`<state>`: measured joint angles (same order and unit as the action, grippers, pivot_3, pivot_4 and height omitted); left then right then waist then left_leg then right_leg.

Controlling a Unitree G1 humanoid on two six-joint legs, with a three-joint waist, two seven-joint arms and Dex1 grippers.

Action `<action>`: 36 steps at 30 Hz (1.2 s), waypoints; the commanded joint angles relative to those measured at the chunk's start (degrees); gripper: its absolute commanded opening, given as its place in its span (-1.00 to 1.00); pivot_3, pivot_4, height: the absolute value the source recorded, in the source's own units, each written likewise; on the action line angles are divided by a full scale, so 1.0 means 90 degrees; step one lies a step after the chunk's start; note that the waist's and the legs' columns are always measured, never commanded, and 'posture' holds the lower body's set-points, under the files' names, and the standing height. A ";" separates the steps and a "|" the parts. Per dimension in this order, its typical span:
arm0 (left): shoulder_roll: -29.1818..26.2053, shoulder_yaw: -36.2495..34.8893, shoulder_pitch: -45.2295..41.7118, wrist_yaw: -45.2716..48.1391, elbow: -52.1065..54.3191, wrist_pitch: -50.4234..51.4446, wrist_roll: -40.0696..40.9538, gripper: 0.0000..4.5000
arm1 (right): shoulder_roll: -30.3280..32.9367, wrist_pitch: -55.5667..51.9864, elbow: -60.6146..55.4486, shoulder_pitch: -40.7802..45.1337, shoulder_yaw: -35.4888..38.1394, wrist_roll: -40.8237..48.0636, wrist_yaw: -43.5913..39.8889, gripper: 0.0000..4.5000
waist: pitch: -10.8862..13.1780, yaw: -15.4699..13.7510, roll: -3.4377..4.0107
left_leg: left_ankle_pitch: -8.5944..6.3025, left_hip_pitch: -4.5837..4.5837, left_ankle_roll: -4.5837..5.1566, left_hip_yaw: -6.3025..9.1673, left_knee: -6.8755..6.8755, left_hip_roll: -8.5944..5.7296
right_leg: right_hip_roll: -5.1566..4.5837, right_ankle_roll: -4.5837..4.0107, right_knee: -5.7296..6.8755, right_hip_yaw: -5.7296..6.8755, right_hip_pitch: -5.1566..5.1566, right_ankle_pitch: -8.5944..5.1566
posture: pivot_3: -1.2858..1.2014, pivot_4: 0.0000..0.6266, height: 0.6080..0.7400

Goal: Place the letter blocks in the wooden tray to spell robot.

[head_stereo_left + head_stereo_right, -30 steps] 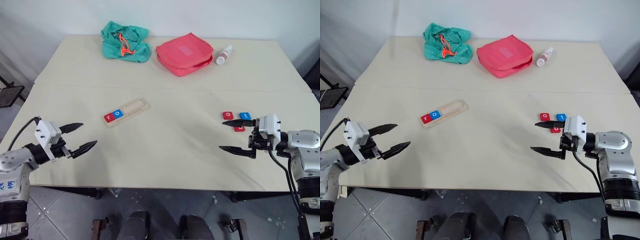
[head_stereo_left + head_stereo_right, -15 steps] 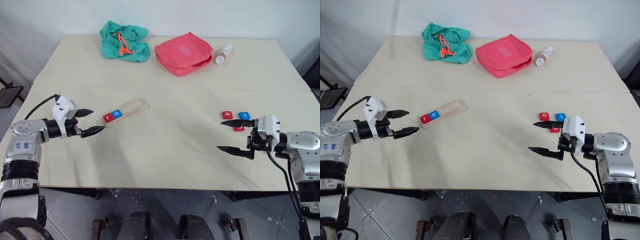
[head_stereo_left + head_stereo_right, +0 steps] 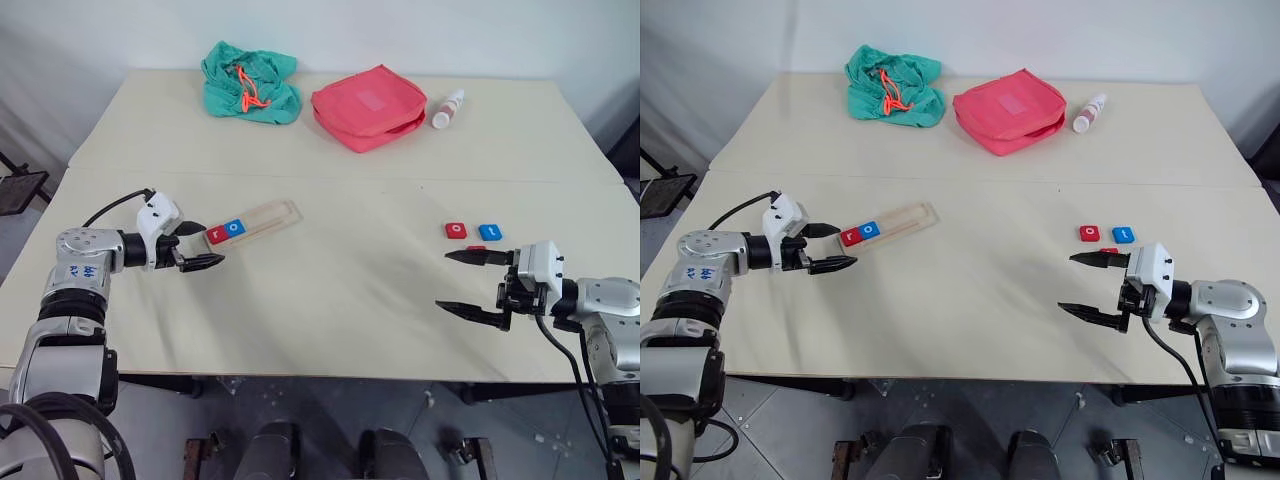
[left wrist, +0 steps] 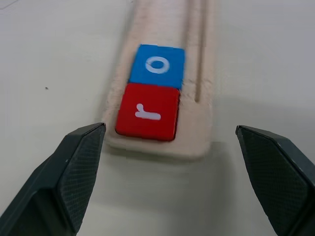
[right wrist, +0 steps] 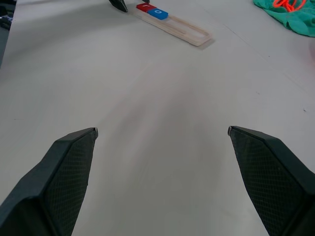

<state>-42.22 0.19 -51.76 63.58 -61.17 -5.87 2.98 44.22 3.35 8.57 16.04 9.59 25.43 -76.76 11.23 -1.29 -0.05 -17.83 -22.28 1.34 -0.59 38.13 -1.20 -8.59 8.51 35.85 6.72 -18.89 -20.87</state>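
The wooden tray (image 3: 270,213) lies slanted left of the table's middle. At its near-left end it holds a red "r" block (image 4: 147,112) and next to it a blue "o" block (image 4: 157,65). My left gripper (image 3: 212,244) is open, its fingertips just short of that end, one on each side. To the right, a red "o" block (image 3: 456,230) and a blue "t" block (image 3: 489,232) lie loose on the table. A third red block (image 3: 1108,251) peeks out behind the upper finger of my right gripper (image 3: 443,280), which is open and empty.
At the table's far side lie a green cloth bag (image 3: 250,82), a red zip pouch (image 3: 368,106) and a small white bottle (image 3: 447,108). A seam (image 3: 350,180) crosses the tabletop behind the tray. The front edge runs well below both grippers.
My left gripper has swung from the table's front-left edge forward and inward to the tray's near end. The right gripper has stayed almost still. No blocks have moved.
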 commanded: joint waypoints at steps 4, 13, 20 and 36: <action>0.0101 0.0186 -0.0330 -0.0245 -0.0517 -0.0130 -0.0422 1.00 | 0.0135 -0.0055 -0.0325 -0.0130 0.0303 0.0179 0.0101 0.97 | 0.0000 -0.0015 0.0000 | 0.0000 0.0000 0.0001 0.0003 0.0005 -0.0001 | 0.0000 0.0000 0.0003 0.0001 0.0003 0.0000 | 0.03 -0.52 1.00; 0.0106 0.0218 -0.0331 0.0136 -0.0421 -0.0099 -0.0508 1.00 | 0.0135 -0.0073 -0.0389 -0.0146 0.0309 0.0165 0.0215 0.97 | 0.0000 -0.0010 0.0000 | 0.0001 0.0000 0.0001 0.0003 0.0006 -0.0001 | -0.0001 0.0000 0.0004 0.0000 0.0003 0.0000 | 0.03 -0.52 1.00; -0.0104 0.0137 0.0181 0.0493 0.0373 0.0231 -0.0344 1.00 | 0.0085 -0.0038 -0.0271 0.0003 0.0213 0.0115 0.0245 0.97 | 0.0000 0.0018 0.0000 | 0.0001 0.0001 0.0001 0.0003 0.0004 0.0000 | -0.0001 0.0000 0.0004 0.0000 0.0002 0.0000 | 0.03 -0.52 1.00; -0.0314 -0.0223 0.1330 0.0269 0.2670 0.1432 0.0145 1.00 | -0.0085 0.0115 0.0194 0.0506 -0.0048 -0.0051 0.0135 0.97 | 0.0000 0.0053 0.0000 | 0.0000 0.0003 0.0001 0.0008 0.0002 0.0001 | -0.0001 0.0000 0.0006 -0.0004 0.0003 0.0000 | 0.03 -0.52 1.00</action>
<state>-44.20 -1.35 -40.48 66.68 -38.50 5.72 4.02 43.56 3.58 10.02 19.78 9.03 24.58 -75.31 11.23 -0.81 -0.05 -17.83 -22.26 1.35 -0.52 38.16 -1.19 -8.59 8.51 35.91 6.68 -18.87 -20.87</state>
